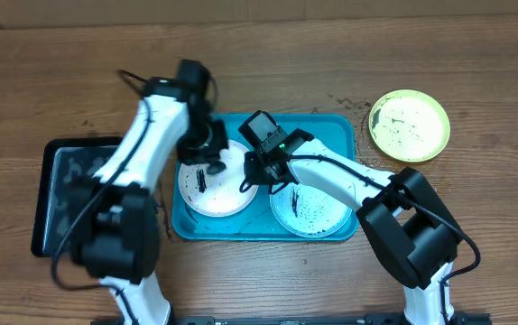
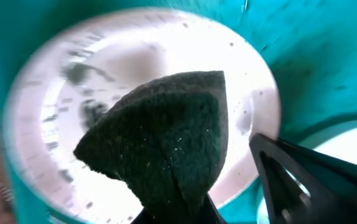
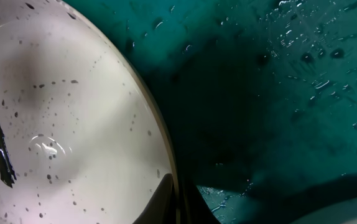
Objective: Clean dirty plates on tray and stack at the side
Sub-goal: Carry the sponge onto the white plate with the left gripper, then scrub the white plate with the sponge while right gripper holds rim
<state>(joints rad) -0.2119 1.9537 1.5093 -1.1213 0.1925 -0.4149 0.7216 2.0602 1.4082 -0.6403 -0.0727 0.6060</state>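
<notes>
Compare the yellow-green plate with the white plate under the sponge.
The yellow-green plate lies on the wooden table; the white plate lies in the turquoise tray. Nothing touches the yellow-green plate; the left gripper holds a dark sponge over the white plate. Both are round, shallow and speckled black.

Dark sponge [image 2: 166, 137] over smeared white plate [image 2: 135, 56]; turquoise tray [image 2: 328, 62] beneath.

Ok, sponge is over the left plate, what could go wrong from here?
The right gripper pinches only the rim of the left white plate; scrubbing with the sponge could twist it loose. The tray looks wet, so a freed plate might slide into the right white plate.
</notes>
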